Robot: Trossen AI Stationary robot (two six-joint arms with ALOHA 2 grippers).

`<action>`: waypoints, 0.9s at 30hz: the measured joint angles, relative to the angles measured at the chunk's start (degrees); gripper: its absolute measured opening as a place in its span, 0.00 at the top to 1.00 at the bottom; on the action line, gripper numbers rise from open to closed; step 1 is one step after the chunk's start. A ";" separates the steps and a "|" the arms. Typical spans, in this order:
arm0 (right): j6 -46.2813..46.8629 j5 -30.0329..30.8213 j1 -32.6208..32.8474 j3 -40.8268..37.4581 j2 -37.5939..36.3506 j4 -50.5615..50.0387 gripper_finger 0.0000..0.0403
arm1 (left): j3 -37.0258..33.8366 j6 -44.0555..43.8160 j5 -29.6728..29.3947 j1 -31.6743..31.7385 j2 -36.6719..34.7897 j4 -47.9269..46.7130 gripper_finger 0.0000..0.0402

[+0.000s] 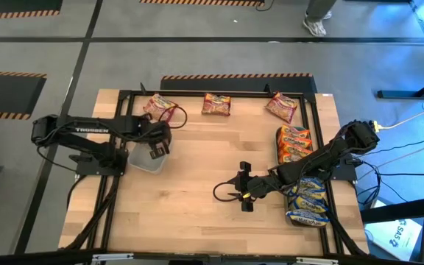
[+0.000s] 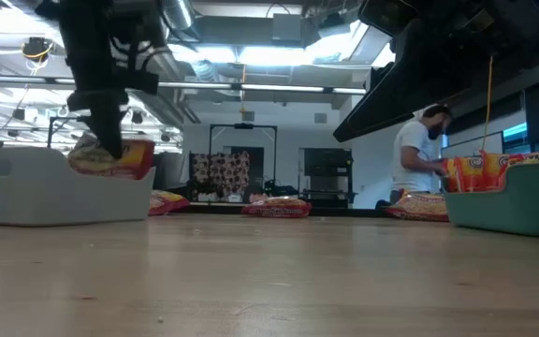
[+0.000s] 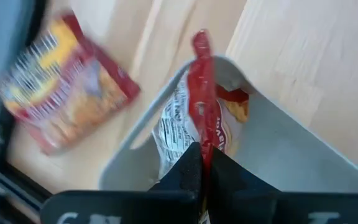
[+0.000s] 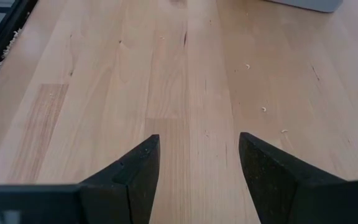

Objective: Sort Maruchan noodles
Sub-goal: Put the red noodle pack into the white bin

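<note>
My left gripper (image 1: 157, 149) is shut on a maroon-and-yellow noodle packet (image 3: 185, 124) over a grey tray (image 1: 144, 165) at the table's left. In the low view the packet (image 2: 112, 157) hangs at the height of the tray's rim (image 2: 54, 178). Another maroon packet (image 3: 61, 93) lies flat on the table beside the tray. Three packets lie along the far edge (image 1: 160, 107), (image 1: 216, 104), (image 1: 281, 107). My right gripper (image 1: 243, 193) stands open over bare wood at mid-table, with nothing between its fingers (image 4: 197, 162). My left gripper pinches the packet's red sealed edge (image 3: 202, 134) between its two fingers. The fingers slant down from above. The packet hangs edge-on below them, its lower part inside the grey tray (image 3: 291, 149). Whether it touches the tray's floor I cannot tell.
At the right edge, orange-red packets (image 1: 294, 143) and blue-and-yellow packets (image 1: 309, 200) lie stacked; the low view shows a teal tray (image 2: 513, 201) holding packets. A black frame rail (image 1: 219, 93) borders the table. A person stands in the room beyond (image 2: 417, 154).
</note>
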 joint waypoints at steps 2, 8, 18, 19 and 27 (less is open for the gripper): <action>0.00 -0.04 0.00 0.00 0.00 0.00 0.50 | 0.60 3.49 -1.93 -1.45 -0.02 0.05 1.00; -0.02 -0.37 0.00 0.00 0.00 -0.02 0.50 | -0.67 12.09 -2.54 -2.53 0.13 1.55 1.00; -0.01 -0.39 0.00 0.00 0.00 -0.02 0.50 | -2.27 8.58 -4.99 2.94 0.62 2.53 1.00; 0.00 -0.39 0.00 0.00 0.00 -0.02 0.50 | -2.27 6.47 -5.86 3.60 0.60 1.36 1.00; 0.00 -0.45 0.00 0.00 0.00 -0.04 0.50 | -2.35 0.61 -8.98 9.51 0.71 -0.28 1.00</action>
